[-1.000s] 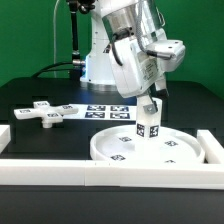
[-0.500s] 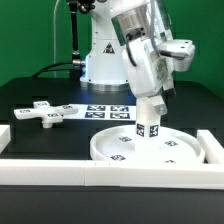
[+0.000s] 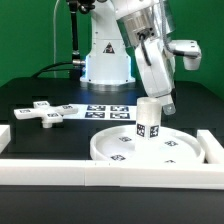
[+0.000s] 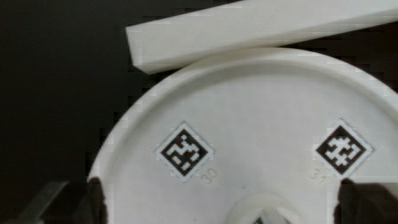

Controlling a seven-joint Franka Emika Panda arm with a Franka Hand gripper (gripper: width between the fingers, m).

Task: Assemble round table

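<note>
While the short leg [image 3: 148, 120] is standing upright on the round disc [image 3: 110, 150], the gripper [image 3: 160, 105] is hovering just beside its top, fingers spread and empty; the cross-shaped base [image 3: 45, 113] is lying well apart, apparently not yet attached.

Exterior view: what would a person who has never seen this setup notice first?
First, the big white robot arm, which leans down in the middle of the picture. Below it, a short leg stands upright on the round disc, just behind the front rail. A cross-shaped piece lies apart on the black table, at the exterior view's left.
</note>
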